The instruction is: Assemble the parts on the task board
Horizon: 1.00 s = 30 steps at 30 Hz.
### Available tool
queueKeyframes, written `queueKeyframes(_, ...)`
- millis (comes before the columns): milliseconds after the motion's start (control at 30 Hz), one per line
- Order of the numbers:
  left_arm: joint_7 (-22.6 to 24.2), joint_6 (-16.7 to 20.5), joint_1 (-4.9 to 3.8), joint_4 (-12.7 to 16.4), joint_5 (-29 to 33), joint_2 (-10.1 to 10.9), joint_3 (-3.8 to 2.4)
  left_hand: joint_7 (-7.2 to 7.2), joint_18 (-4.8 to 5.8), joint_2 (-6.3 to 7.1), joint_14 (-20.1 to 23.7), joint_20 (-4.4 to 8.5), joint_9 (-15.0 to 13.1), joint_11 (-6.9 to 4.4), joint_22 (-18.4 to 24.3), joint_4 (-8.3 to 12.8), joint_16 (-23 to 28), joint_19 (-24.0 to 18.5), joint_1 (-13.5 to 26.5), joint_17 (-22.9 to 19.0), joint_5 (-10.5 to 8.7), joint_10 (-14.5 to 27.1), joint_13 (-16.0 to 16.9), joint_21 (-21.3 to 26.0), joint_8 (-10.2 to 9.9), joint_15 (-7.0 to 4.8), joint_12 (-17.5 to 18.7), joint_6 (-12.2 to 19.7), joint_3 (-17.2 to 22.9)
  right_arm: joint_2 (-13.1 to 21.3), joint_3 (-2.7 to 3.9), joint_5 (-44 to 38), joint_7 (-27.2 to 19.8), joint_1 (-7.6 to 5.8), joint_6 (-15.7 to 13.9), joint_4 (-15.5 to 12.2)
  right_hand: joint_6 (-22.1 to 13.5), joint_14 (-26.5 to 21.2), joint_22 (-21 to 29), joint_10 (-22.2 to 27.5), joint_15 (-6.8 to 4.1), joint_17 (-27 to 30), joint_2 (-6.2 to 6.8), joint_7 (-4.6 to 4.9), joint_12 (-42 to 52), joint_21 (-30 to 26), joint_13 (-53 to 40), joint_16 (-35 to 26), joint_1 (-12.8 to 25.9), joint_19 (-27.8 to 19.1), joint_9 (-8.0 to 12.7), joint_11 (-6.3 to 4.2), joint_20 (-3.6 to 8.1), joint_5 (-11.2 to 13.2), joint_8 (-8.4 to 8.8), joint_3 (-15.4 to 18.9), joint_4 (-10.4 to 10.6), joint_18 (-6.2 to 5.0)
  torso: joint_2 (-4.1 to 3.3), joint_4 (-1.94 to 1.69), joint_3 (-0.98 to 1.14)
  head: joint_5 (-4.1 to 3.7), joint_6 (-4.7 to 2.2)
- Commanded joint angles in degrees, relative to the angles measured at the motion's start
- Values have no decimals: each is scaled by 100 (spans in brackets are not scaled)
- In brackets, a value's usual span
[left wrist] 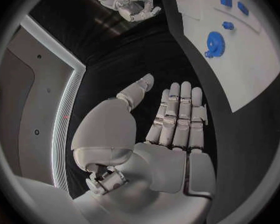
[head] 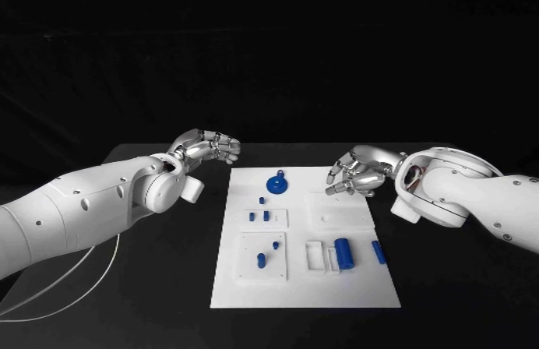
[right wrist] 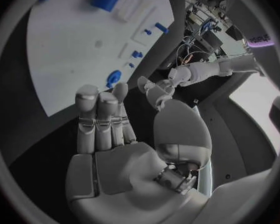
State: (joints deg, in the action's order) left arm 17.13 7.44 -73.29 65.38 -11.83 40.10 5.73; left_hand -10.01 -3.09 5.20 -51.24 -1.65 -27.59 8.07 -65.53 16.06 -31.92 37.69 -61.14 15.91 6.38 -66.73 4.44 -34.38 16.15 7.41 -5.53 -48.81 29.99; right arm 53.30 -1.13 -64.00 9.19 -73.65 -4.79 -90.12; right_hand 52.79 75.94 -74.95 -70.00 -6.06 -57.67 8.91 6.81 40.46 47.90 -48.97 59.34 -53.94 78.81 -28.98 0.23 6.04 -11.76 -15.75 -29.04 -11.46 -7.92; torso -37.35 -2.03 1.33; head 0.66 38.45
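Nothing picked yet: left hand and right hand hover empty, fingers apart, flanking the board. Blue parts lie on it. Next: reach, grasp one.

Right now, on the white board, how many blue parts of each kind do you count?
Blue gear: 1
Thick blue cylinder: 1
Slim blue bar: 1
Small blue pegs: 5
Total: 8 blue parts on the task board
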Motion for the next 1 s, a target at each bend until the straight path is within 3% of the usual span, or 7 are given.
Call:
queueKeyframes(33, 40, -36, 16, 12, 86, 0, -2, 3, -91, 6, -3, -7, 9, -7, -8, -15, 38, 44, 47, 6, -39, 45, -4, 30, 25, 7, 36, 35, -13, 106, -50, 428, 706, 4, 735, -134, 46, -2, -138, 277, -5, -243, -42, -11, 642, 134, -648, 261, 115, 47, -47, -5, 13, -3, -39, -64, 124, -708, 36, 13, -1, -99, 4)
queueKeyframes(167, 45, -26, 36, 10, 92, -8, 1, 3, -91, 9, -4, -7, 10, -7, -10, -16, 40, 44, 52, 9, -40, 45, -4, 31, 26, 7, 36, 35, -15, 290, -129, 458, 1023, 5, 794, -304, 98, 15, -139, 242, -30, -412, -34, -35, 1172, 298, -1105, 445, 206, 57, -115, -33, 48, 84, -65, -150, 287, -708, 48, 37, -2, -152, 28)
queueKeyframes(333, 44, -26, 50, 57, 95, 4, 8, 3, -91, 11, -5, -7, 10, -7, -11, -18, 41, 46, 57, 13, -41, 44, -4, 31, 27, 7, 36, 35, -18, 459, -300, 692, 1511, 4, 894, -401, 272, 22, -133, 221, -93, -596, 18, -111, 1742, 513, -1611, 669, 351, 86, -276, -105, 111, 238, -176, -319, 537, -708, 92, 57, -5, -196, 87)
queueKeyframes(533, 76, -30, 86, 153, 150, 75, 17, 3, -91, 19, -6, -7, 11, -7, -15, -20, 45, 47, 67, 19, -43, 45, -4, 33, 28, 7, 36, 35, -23, 579, -445, 951, 2056, 4, 1364, -634, 371, 23, -130, 214, -132, -703, -47, -156, 1891, 649, -1765, 807, 520, 96, -390, -144, 155, 92, -236, -317, 619, -708, 135, 83, -9, -221, 138)
queueKeyframes(633, 144, -61, 91, 170, 199, 76, 18, -3, -88, 71, 3, -9, 20, -3, -29, -70, 73, 43, 207, 49, -60, 55, -5, 51, 24, 11, 44, 54, -97, 614, -534, 852, 2157, 4, 1443, -742, 350, 6, -128, 231, -128, -730, -93, -154, 1903, 690, -1796, 834, 704, 68, -422, -140, 152, 217, -222, -254, 676, -708, 146, 86, -19, -246, 146)
queueKeyframes(733, 176, -81, 93, 170, 201, 65, 18, -8, -92, 117, 9, -10, 27, -1, -45, -66, 98, 31, 371, 83, -13, 61, -5, 71, 22, 13, 49, 74, -255, 614, -558, 815, 2218, 4, 1465, -748, 344, -1, -125, 238, -127, -738, -71, -152, 1905, 708, -1809, 842, 778, 49, -438, -140, 152, 320, -214, -251, 712, -708, 141, 88, -21, -254, 159)
queueKeyframes(1000, 225, -88, 95, 190, 229, 88, 18, -20, -107, 142, 42, -23, 51, 5, -65, -28, 192, 0, 765, 174, -94, 87, -8, 164, 11, 24, 71, 130, -643, 513, -759, 755, 2250, 12, 1445, -752, 326, -12, -115, 240, -126, -754, 30, -152, 1905, 771, -1842, 857, 967, 7, -486, -139, 162, 740, -178, -313, 855, -708, 132, 70, -28, -265, 185)
